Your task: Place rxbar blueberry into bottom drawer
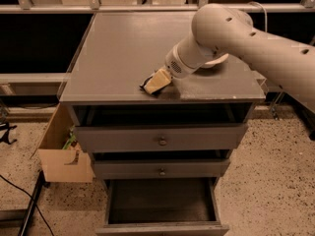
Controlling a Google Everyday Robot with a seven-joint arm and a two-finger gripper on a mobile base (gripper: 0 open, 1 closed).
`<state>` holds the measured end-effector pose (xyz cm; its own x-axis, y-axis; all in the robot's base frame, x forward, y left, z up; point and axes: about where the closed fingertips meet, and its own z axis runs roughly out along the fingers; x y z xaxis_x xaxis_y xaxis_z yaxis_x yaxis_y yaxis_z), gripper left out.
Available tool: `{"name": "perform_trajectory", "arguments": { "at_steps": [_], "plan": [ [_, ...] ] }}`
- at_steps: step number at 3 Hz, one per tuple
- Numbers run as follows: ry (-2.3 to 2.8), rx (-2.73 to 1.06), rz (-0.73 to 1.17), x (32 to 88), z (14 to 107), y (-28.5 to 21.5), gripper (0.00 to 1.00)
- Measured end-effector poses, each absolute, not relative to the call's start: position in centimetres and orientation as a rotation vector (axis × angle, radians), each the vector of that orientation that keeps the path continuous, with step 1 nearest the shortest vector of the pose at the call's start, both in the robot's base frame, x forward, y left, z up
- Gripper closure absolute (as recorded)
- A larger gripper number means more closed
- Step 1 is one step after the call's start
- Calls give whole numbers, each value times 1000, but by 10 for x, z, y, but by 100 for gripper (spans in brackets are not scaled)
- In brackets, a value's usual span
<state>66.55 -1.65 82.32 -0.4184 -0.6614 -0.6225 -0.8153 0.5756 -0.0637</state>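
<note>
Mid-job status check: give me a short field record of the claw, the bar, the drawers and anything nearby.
claw: down on the cabinet top, near its front edge
snack bar: dark sliver under the claw, mostly hidden
bottom drawer: pulled open, bar not in it yet
bowl: white, on the top, mostly behind the arm
cardboard box: on the floor, left of the cabinet

The gripper [156, 81] is at the cabinet top's [123, 53] near edge. Below, the bottom drawer [160, 200] juts nearest. A cardboard box [61, 163] stands left.
</note>
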Motion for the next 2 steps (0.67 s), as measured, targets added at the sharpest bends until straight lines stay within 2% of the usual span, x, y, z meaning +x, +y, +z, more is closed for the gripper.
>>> {"name": "perform_trajectory", "arguments": {
  "at_steps": [2],
  "plan": [
    [2167,-1196,313,650,842,-26,100]
  ]
}}
